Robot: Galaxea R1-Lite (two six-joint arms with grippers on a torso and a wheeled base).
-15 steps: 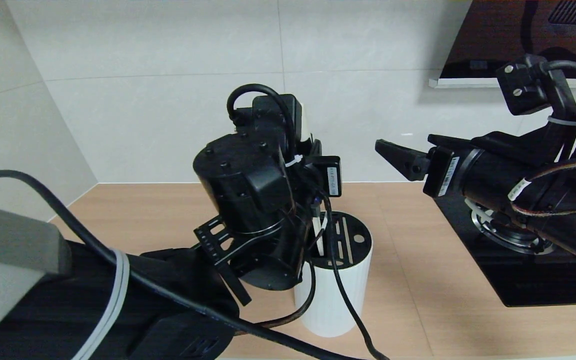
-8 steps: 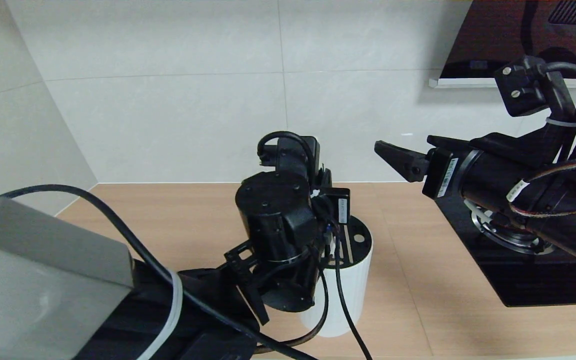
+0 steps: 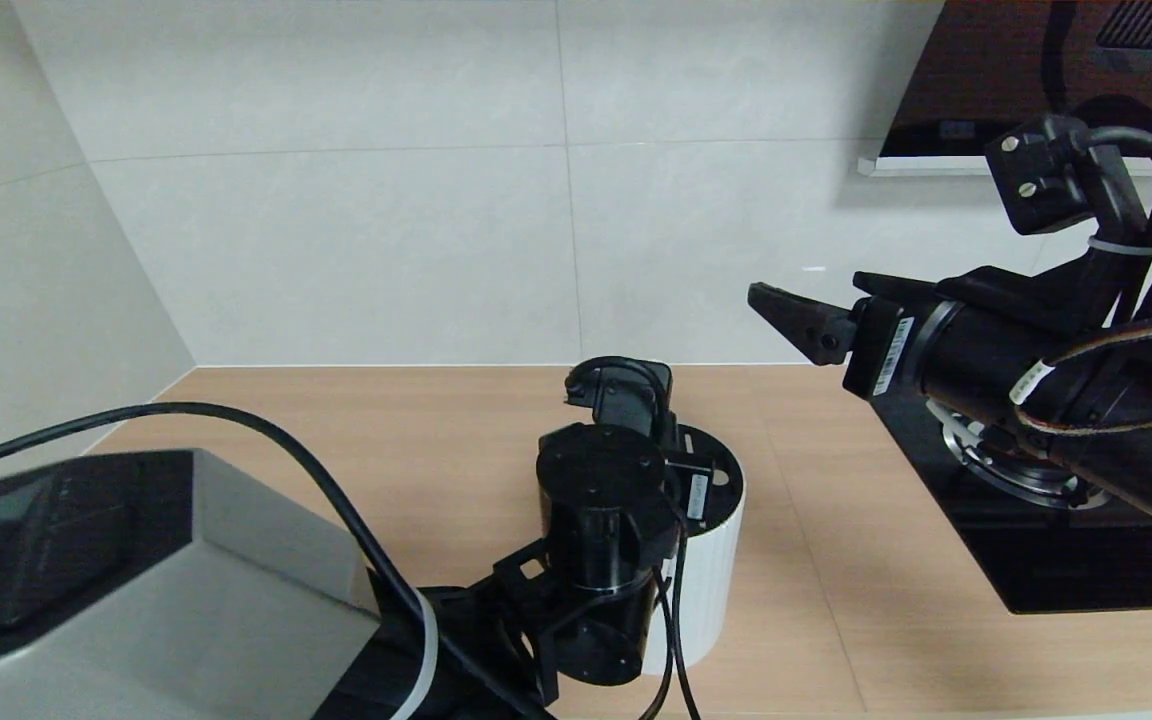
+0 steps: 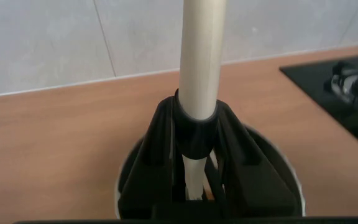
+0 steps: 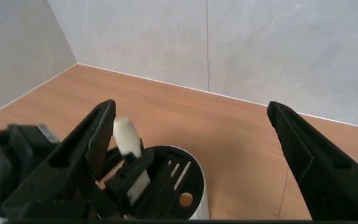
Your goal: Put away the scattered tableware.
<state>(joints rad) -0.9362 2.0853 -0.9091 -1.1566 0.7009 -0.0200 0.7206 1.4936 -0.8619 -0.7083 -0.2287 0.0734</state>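
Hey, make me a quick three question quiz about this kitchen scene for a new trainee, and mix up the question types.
1. True or false: the right gripper is shut on a spoon.
2. What does the left gripper hold? A) a cream-handled utensil B) a plate C) a cup
3. Fill in: the white holder stands on the wooden counter to the robot's ___ of the black cooktop.
Key: 1 false, it is open and empty. 2 A, held upright over the holder. 3 left.
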